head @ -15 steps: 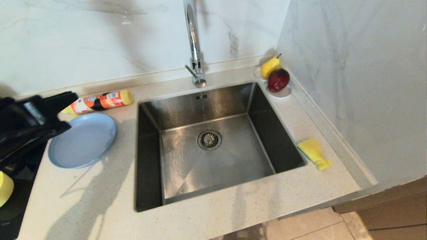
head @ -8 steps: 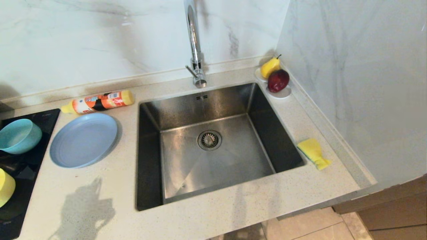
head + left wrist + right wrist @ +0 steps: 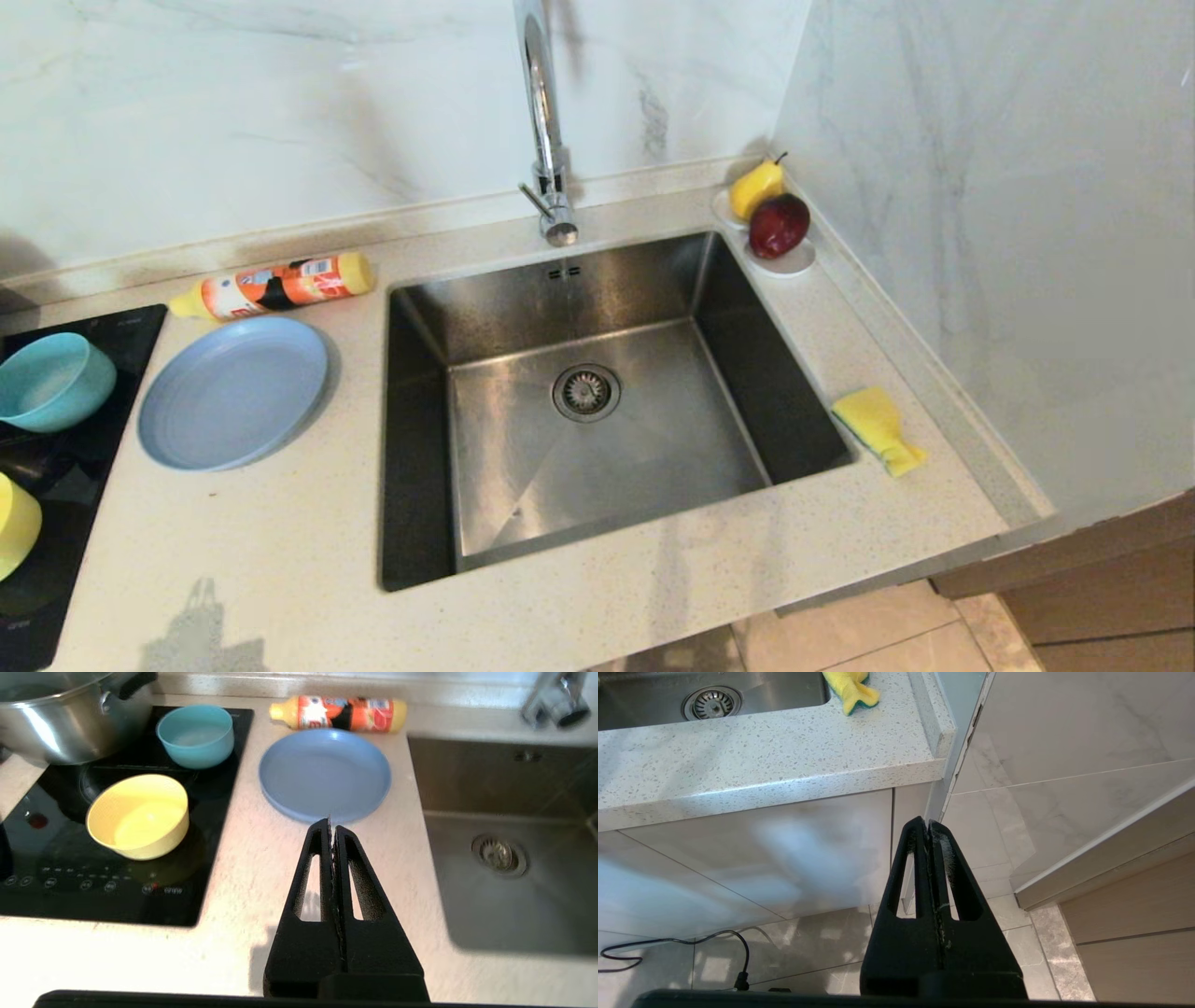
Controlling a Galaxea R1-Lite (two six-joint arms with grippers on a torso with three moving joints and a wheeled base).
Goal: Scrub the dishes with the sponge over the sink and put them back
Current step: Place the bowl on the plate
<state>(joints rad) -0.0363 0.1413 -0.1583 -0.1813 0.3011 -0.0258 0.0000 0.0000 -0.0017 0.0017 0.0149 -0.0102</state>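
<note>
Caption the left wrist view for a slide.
Shut left claw above countertop, facing blue plate, teal bowl and yellow bowl.

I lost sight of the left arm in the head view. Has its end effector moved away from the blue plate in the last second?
Yes. It was above the plate's left edge; now the left end effector has left the head view, pulled back toward the counter's near edge.

Before me, a pale speckled stone countertop (image 3: 653, 597) meets white grey-veined marble walls (image 3: 233, 121) at the back and on my right (image 3: 1008, 233). A black glass cooktop (image 3: 154, 896) is set into the counter on my left. Below, glossy white cabinet fronts (image 3: 752, 858), a grey marbled tile floor (image 3: 808, 956), wood-toned panelling (image 3: 1134, 933). A black cable (image 3: 714, 942) lies on the floor.
</note>
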